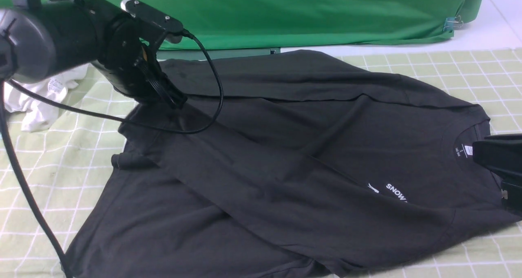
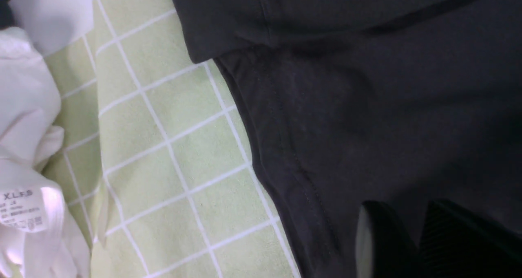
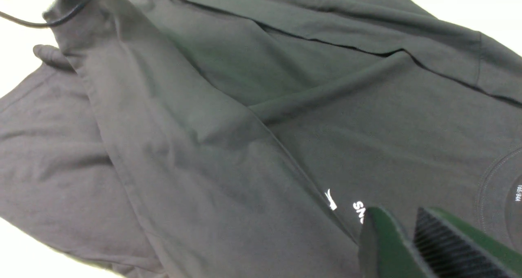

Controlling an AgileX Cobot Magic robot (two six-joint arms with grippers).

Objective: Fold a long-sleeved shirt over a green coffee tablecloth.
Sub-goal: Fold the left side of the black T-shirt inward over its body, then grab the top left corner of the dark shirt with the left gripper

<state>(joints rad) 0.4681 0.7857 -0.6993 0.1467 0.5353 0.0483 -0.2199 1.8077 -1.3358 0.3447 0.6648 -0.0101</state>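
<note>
One pale green gridded tablecloth is bearing the black long-sleeved shirt. Shirt's lying neck toward front view's right, long axis running left-right, one sleeve crossing its chest diagonally. Left gripper is hovering at the cuff end, fingers parted slightly in left wrist view; grip unclear. Right gripper is showing narrow-set fingers near the print, grip unclear. Only left wrist view's showing readable "X.L.F.S" lettering on the white garment's tag.
</note>
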